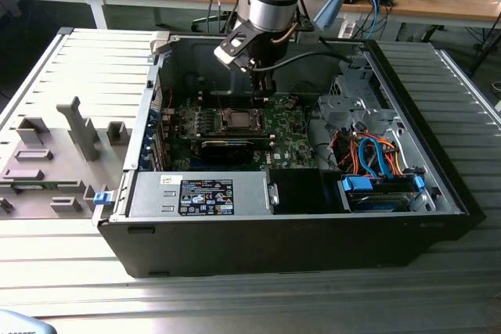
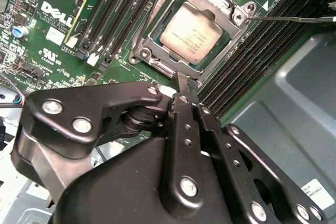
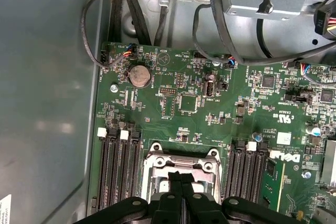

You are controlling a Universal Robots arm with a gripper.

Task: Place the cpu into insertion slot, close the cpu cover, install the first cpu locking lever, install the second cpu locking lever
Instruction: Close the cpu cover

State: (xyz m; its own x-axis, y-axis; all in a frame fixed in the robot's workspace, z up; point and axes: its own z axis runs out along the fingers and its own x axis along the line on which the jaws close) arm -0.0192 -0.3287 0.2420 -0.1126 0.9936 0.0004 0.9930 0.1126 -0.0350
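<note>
The cpu point(image 2: 191, 35), a dull silver square, lies flat in the insertion slot point(image 1: 237, 120) on the green board. The cpu cover point(image 2: 153, 22), a silver frame, lies down around it. My gripper point(image 2: 184, 81) is shut with its black fingertips together, right at one edge of the socket; whether they touch it I cannot tell. A thin metal locking lever point(image 2: 294, 19) sticks out sideways from a socket corner. In the first wrist view the gripper point(image 3: 181, 177) stands over the slot point(image 3: 181, 162). In the exterior view the gripper point(image 1: 266, 93) hangs just behind the slot.
Black memory slots point(image 2: 131, 9) flank the socket on both sides. The case's grey wall point(image 2: 294, 108) is close by. A labelled power supply point(image 1: 205, 197) and blue cables point(image 1: 376, 162) fill the case's front. Grey fixtures point(image 1: 78, 127) stand at the exterior view's left.
</note>
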